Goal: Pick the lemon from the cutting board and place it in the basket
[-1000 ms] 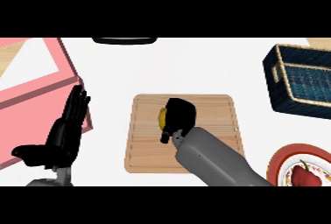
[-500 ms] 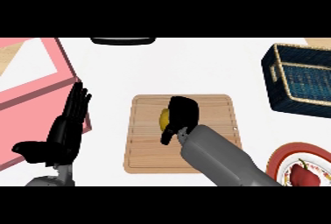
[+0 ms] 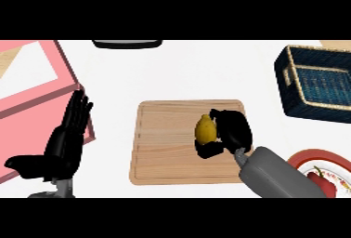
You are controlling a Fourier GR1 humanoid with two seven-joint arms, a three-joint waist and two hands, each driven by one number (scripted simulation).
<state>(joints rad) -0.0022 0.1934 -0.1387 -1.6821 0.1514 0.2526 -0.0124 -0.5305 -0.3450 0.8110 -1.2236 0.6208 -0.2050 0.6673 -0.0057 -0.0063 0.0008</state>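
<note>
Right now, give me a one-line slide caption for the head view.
Right robot hand curls round the lemon over the cutting board; basket waits at upper right.

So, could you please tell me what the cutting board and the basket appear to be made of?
The cutting board looks like pale wood with a matt finish: faint grain lines run across it and a groove follows its edge. The basket looks woven, perhaps wicker or fabric, dark blue with tan trim along its rim; the weave pattern shows inside.

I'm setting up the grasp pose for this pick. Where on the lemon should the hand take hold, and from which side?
Across its narrow middle, coming from the right. The lemon is held over the cutting board with its long axis running away from the robot, so its long sides suit opposing fingers and thumb. The right hand already curls round it there.
</note>
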